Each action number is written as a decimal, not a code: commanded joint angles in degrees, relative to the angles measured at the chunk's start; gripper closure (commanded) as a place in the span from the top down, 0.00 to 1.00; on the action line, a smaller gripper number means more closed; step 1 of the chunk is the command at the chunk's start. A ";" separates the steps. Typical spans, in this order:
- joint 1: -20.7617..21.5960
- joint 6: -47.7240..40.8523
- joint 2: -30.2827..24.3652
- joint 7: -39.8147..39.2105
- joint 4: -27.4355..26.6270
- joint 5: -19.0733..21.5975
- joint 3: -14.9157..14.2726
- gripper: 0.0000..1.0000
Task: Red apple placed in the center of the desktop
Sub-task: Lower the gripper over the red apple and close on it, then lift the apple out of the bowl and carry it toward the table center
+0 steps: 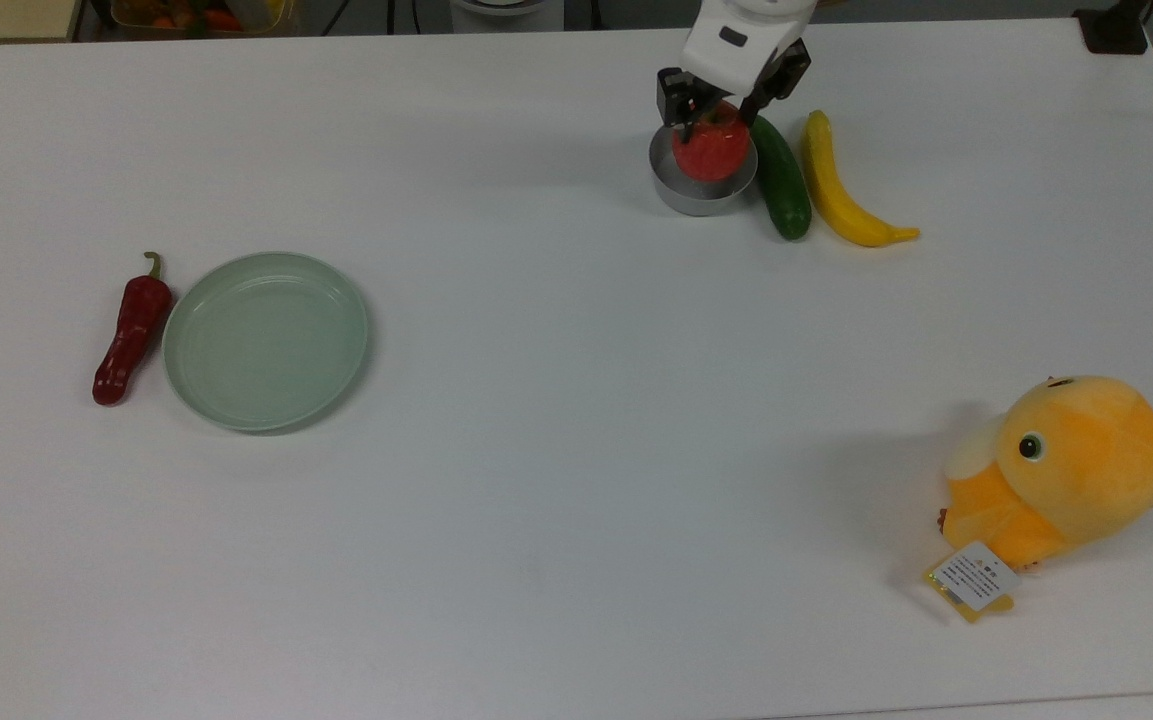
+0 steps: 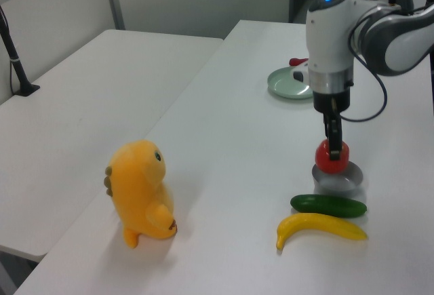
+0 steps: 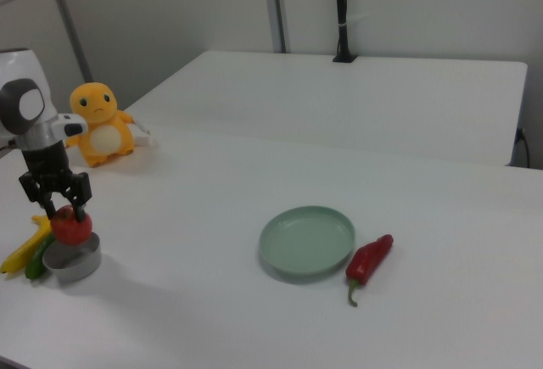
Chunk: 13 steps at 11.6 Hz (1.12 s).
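Gripper (image 1: 718, 100) clamped on the red apple (image 1: 711, 150), holding it lifted just above a small grey metal bowl (image 2: 337, 179), clear of the rim in the left view. Bowl sits at the far edge of the white desktop (image 1: 576, 480) in the top view, with a cucumber (image 1: 782, 181) touching it and a banana (image 1: 841, 190) just beside that. Green plate (image 1: 266, 341) and chili pepper (image 1: 131, 330) lie side by side on the top view's left, orange plush toy (image 1: 1061, 475) at its lower right.
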 commanded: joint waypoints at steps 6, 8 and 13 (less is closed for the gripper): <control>-4.91 14.39 5.36 1.02 7.94 -0.69 -10.14 0.20; -5.61 20.10 7.38 1.02 8.04 -0.69 -12.26 0.20; -7.28 25.93 13.53 1.89 10.75 -2.18 -14.72 0.20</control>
